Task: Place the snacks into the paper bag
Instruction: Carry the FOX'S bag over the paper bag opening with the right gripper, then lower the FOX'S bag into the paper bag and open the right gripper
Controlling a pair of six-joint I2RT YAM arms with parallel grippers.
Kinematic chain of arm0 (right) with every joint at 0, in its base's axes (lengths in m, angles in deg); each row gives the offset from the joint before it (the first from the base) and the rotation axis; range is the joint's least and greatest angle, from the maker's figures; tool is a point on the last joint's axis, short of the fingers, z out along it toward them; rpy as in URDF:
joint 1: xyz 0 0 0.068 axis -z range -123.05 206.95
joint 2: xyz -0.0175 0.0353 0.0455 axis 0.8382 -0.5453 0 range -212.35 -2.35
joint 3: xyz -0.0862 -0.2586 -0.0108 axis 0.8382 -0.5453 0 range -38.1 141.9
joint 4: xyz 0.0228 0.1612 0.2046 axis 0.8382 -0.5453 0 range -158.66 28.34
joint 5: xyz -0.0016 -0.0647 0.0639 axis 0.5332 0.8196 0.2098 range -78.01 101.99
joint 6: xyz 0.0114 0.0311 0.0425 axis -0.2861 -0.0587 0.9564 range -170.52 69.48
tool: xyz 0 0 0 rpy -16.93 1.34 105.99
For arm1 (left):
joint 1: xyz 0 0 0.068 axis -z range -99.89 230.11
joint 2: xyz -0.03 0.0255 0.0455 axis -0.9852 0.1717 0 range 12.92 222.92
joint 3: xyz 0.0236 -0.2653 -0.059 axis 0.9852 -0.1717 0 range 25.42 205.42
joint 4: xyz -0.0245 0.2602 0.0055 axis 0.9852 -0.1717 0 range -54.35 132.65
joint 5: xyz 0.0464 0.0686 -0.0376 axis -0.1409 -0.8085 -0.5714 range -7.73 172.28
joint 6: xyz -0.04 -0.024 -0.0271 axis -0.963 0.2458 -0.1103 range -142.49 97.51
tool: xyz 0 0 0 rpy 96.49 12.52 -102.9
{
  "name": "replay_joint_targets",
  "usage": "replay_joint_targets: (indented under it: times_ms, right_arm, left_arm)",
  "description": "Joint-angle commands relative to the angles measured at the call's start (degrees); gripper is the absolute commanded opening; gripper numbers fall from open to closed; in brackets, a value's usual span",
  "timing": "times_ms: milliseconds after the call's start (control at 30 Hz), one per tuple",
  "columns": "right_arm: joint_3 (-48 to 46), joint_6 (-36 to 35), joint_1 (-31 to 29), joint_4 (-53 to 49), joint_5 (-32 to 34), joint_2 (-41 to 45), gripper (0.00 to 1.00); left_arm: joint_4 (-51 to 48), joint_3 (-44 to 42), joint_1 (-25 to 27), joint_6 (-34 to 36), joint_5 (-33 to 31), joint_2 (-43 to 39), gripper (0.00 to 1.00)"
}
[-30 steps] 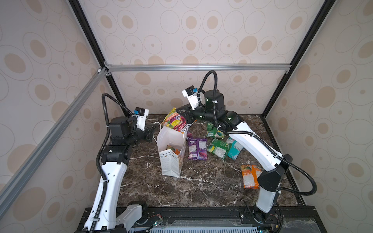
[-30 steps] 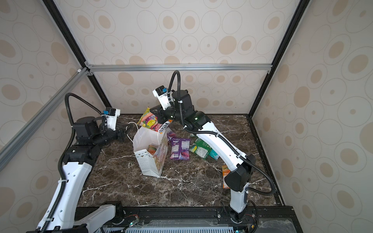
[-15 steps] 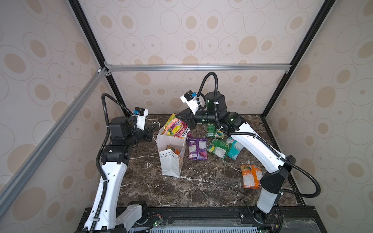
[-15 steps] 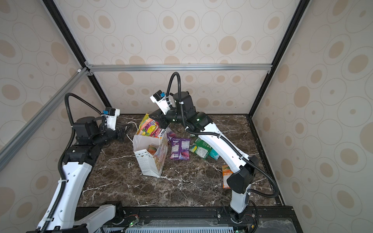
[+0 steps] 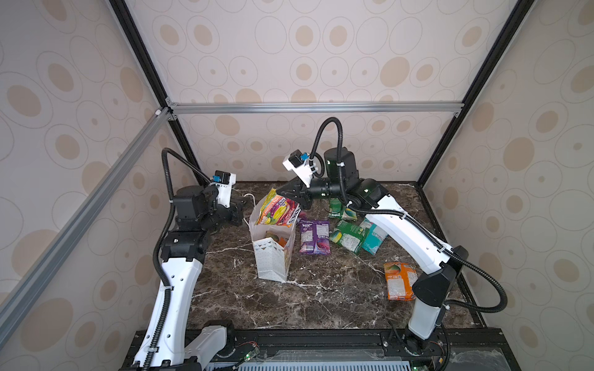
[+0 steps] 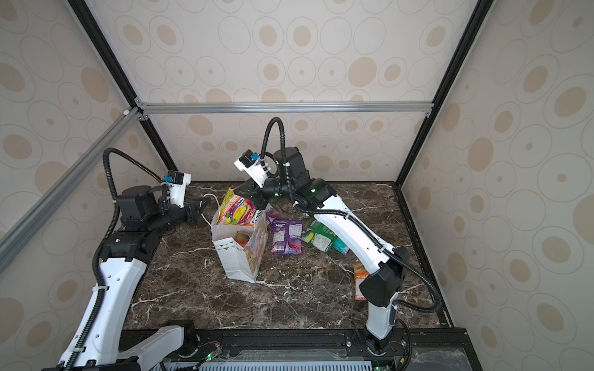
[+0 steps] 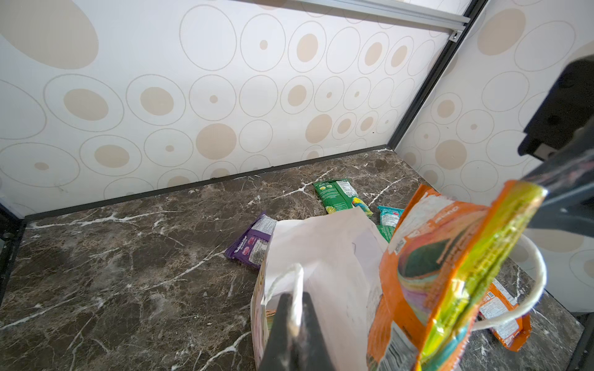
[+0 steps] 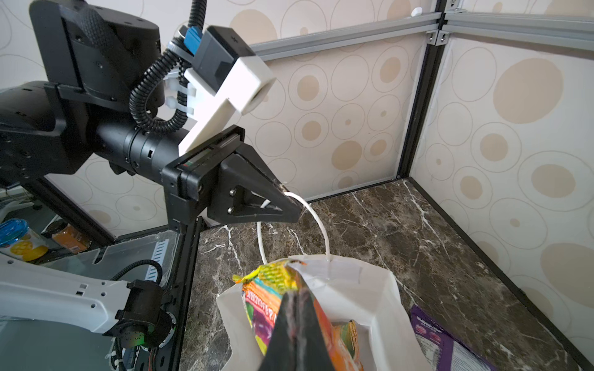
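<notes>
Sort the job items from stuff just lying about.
Job: paper bag, handle in left gripper; orange packet in right gripper; purple packets, green packets, teal packet, loose orange packet.
Lying about: blue-lidded tin, orange jar.

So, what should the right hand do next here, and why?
Probably lower the orange packet down into the paper bag before letting go. The right hand is shut on it; it hangs tilted over the bag's open mouth, mostly above the rim, while the left hand holds a cord handle.
</notes>
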Motion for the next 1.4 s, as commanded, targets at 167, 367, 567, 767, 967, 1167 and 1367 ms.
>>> replay_joint_targets:
  times_ms: [167, 367, 567, 767, 967, 1167, 1367]
  right_arm:
    - [0.4, -8.0, -0.5, 0.5, -4.0, -1.1, 0.0]
    - [0.8, -11.2, -0.5, -1.5, -1.4, -2.6, 0.0]
    - [0.7, -11.7, -0.9, -1.8, -0.7, -3.8, 0.0]
    - [1.0, -12.1, -1.0, -2.1, 2.9, -4.1, 0.0]
    - [0.7, -11.4, -1.0, -2.4, 6.2, -3.6, 0.0]
    - [-0.2, -11.6, -1.1, -2.3, 7.6, -3.1, 0.01]
    - [-0.9, -11.4, -1.1, -2.3, 8.0, -2.3, 0.3]
  left_arm:
    - [1.8, 0.2, -0.4, 0.3, 0.3, -0.7, 0.0]
    - [1.9, 0.3, -0.4, 0.2, 0.4, -0.6, 0.0]
    - [2.2, 0.1, -0.5, 0.3, 0.4, -0.7, 0.0]
    - [1.8, 0.3, -0.5, 0.3, 0.6, -0.3, 0.0]
    - [2.1, 0.2, -0.5, 0.3, 0.7, -0.7, 0.0]
    - [2.0, 0.2, -0.5, 0.2, 0.4, -0.6, 0.0]
    - [2.0, 0.2, -0.5, 0.2, 0.5, -0.7, 0.0]
